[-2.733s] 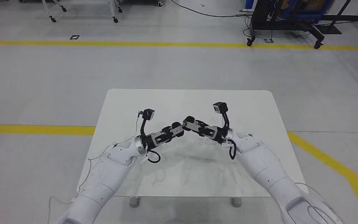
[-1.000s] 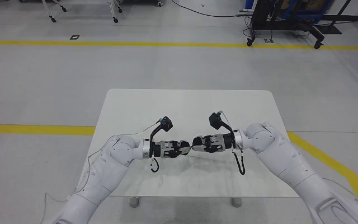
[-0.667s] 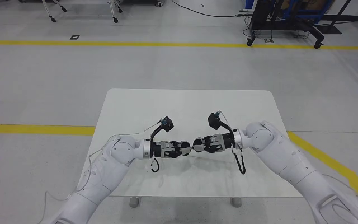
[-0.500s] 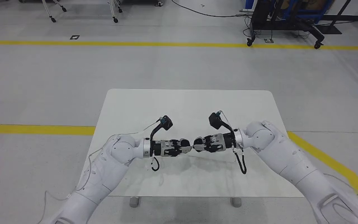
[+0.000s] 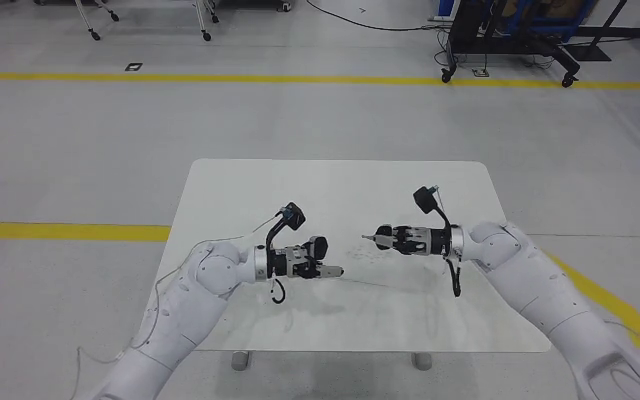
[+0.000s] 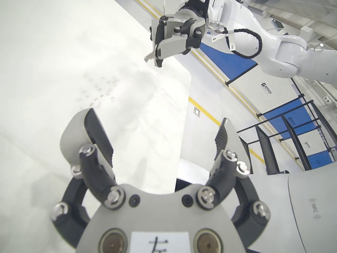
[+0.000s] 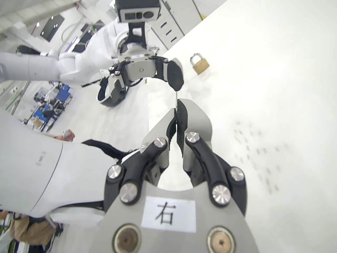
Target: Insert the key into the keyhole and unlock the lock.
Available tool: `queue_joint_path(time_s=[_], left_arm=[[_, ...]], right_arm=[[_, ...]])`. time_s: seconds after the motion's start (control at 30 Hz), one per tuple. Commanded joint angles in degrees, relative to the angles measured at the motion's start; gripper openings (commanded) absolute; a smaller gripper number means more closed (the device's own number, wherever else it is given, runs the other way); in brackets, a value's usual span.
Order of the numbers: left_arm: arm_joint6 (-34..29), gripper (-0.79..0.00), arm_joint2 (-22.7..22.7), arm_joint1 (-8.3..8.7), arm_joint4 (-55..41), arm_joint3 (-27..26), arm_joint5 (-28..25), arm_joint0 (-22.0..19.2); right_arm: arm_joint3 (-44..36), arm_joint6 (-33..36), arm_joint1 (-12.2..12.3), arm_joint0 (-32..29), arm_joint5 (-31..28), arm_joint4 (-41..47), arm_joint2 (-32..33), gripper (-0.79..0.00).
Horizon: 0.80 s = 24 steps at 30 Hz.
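Top view: arms have pulled apart. Left gripper [image 6: 158, 122] wide open, empty; padlock [image 7: 199, 64] on table [image 7: 276, 53]. Right gripper [image 7: 177, 109] pinches key [image 6: 149, 56]. Re-grasp likely needed.

You see a brass-yellow lock [image 7: 200, 65] with a silver shackle on the white, faintly grey-speckled desk [image 5: 300, 190]. The key [image 6: 149, 57] is silver. The left gripper [image 6: 158, 118] and right gripper [image 7: 177, 109] show grey fingers and black ribbed pads. At twelve o'clock of the desk, a yellow line [image 5: 300, 77] crosses the grey floor [image 5: 300, 125].

I stand in an industrial lab hall: grey floor [image 5: 300, 130], yellow lane lines [image 5: 250, 77], blue partition panels [image 6: 226, 61], wheeled equipment frames [image 5: 468, 25].
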Motion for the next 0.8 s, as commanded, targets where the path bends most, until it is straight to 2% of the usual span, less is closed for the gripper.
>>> queue_joint_path(time_s=[0.0,0.13,0.23,0.53,0.67,0.77], left_arm=[[2.9,0.0,-1.0,0.25,2.5,-1.5,0.5,1.1],[7.1,0.0,-4.1,1.1,7.7,-8.6,4.3,4.5],[7.5,0.0,-7.9,2.15,10.7,-16.6,11.6,8.6],[7.6,0.0,-7.9,2.15,10.9,-16.4,11.8,8.7],[14.2,0.0,-10.4,2.47,22.0,-15.6,21.3,10.2],[16.0,0.0,-13.2,3.19,29.6,-18.1,27.1,13.1]], right_arm=[[0.2,-1.5,0.2,-0.7,0.3,-0.4,1.0,-0.785],[0.0,-3.9,0.6,-2.4,0.2,-0.3,2.5,-0.785],[0.0,-3.9,0.6,-2.4,0.2,-0.3,2.5,-0.785],[0.0,-3.9,0.6,-2.4,0.2,-0.3,2.5,-0.785],[0.0,-3.9,0.6,-2.4,0.2,-0.3,2.5,-0.785],[0.0,-3.9,0.6,-2.4,0.2,-0.3,2.5,-0.785]])
